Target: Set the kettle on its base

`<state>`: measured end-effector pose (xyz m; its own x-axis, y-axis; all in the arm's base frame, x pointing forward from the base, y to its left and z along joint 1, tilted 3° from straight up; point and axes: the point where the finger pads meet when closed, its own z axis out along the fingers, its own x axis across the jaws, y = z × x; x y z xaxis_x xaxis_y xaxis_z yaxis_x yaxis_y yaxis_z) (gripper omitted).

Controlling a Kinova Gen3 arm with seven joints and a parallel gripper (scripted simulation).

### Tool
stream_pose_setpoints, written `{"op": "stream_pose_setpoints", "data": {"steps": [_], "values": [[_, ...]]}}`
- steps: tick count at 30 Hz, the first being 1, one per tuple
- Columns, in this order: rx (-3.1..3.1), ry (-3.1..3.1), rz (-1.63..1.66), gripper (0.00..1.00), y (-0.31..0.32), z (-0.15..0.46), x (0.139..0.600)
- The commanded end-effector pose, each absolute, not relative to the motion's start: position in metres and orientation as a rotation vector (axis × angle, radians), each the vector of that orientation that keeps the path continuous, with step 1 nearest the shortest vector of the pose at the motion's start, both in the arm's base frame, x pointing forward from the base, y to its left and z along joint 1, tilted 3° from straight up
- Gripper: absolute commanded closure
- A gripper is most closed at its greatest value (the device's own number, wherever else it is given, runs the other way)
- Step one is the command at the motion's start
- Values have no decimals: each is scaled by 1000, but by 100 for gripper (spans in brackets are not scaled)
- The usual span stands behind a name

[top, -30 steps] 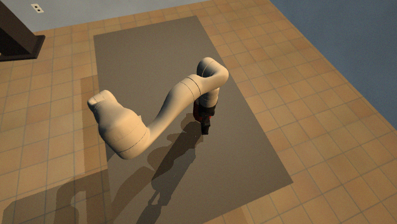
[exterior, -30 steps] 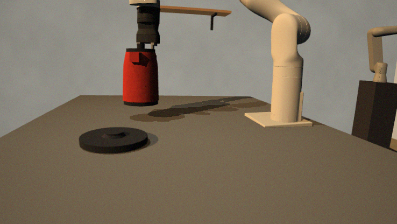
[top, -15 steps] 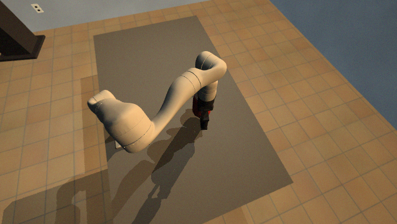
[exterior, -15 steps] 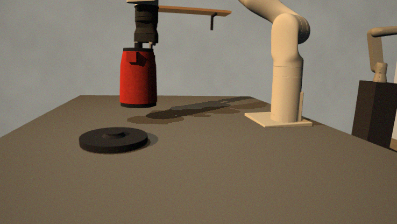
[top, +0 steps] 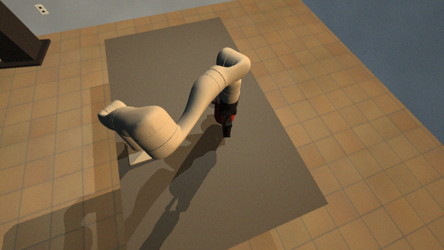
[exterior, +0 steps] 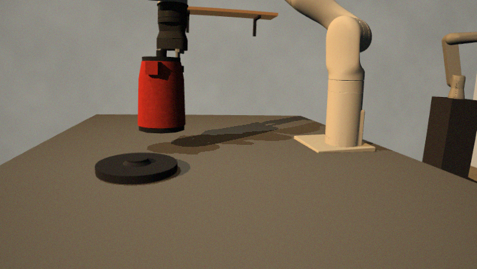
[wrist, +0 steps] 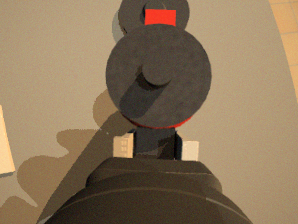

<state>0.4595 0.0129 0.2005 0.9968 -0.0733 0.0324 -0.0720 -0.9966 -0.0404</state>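
A red kettle (exterior: 161, 96) (top: 218, 114) (wrist: 166, 63) with a dark lid hangs upright in the air above the grey table (exterior: 267, 200) (top: 155, 46) (wrist: 53, 30). My gripper (exterior: 168, 52) (wrist: 155, 140) points straight down and is shut on the kettle's dark handle at its top. The round black base (exterior: 136, 167) (wrist: 133, 6) with a raised stud in its middle lies flat on the table, nearer the exterior camera than the kettle and a little to its left. In the wrist view the kettle's lid covers part of the base, and the red spout shows over it. The base is hidden in the top view.
The arm's cream pillar (exterior: 344, 100) stands on a pale plate (exterior: 333, 143) at the table's back right. A dark cabinet (exterior: 450, 133) stands off the right edge. A wooden wall shelf (exterior: 233, 13) hangs behind the gripper. Tiled floor (top: 342, 108) surrounds the table.
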Motion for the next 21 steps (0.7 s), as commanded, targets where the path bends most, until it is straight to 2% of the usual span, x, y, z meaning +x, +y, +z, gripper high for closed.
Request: {"op": "stream_pose_setpoints", "data": {"steps": [1,21], "values": [[-3103,83,-57,100,26,202,460],[-3103,83,-57,100,92,205,460]]}}
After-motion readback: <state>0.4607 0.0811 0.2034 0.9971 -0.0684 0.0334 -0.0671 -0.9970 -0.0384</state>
